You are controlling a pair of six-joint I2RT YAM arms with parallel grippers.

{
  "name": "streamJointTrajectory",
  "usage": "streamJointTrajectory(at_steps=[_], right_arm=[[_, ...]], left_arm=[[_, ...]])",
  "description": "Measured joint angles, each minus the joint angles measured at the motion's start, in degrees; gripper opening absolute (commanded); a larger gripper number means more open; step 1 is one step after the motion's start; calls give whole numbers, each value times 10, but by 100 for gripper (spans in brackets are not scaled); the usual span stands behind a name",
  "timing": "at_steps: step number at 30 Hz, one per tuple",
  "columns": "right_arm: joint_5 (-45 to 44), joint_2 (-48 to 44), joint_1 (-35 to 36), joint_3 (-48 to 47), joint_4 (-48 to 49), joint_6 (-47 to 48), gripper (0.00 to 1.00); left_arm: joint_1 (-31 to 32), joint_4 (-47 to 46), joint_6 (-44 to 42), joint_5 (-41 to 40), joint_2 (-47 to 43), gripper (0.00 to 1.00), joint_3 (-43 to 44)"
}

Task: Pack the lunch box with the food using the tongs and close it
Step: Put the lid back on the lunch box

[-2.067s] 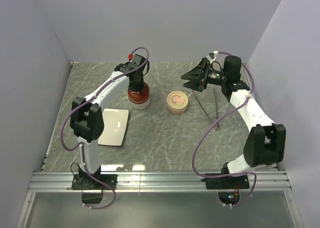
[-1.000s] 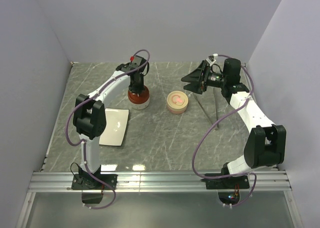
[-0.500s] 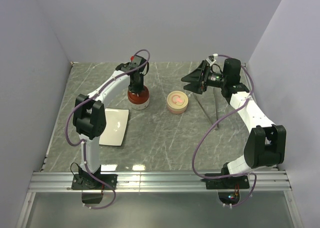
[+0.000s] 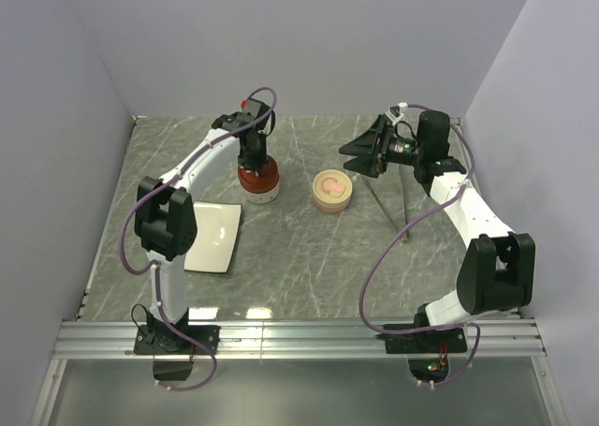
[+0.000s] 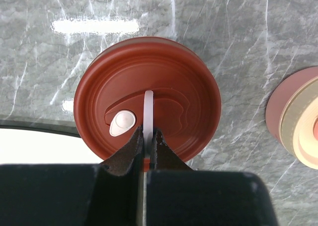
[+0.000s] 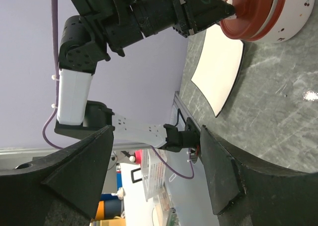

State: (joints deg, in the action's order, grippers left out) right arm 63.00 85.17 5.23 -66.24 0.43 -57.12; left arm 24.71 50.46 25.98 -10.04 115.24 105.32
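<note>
Left fingers [image 5: 128, 154] pinched tight on white tab [image 5: 148, 107] of red lid [image 5: 171, 77], likely to seat it on lunch box [image 4: 262, 195], 11 o'clock on worktop [image 4: 309, 267]. Right fingers [image 6: 74, 181] spread wide, holding nothing, parked above tongs [image 4: 384, 207] lying at 3 o'clock. Food out of sight, probably packed.

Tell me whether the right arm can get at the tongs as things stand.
Probably yes. The right gripper is open and empty, and the tongs lie uncovered on the table close beside it, with nothing over them. The left gripper is away at the red lid, out of the path.
</note>
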Motion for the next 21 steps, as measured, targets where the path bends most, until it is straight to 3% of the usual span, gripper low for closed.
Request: streamJointTrajectory(at_steps=[21], right_arm=[[0,0,0,2,0,0,77]], left_arm=[[-18,2,-11,37,26,0,28]])
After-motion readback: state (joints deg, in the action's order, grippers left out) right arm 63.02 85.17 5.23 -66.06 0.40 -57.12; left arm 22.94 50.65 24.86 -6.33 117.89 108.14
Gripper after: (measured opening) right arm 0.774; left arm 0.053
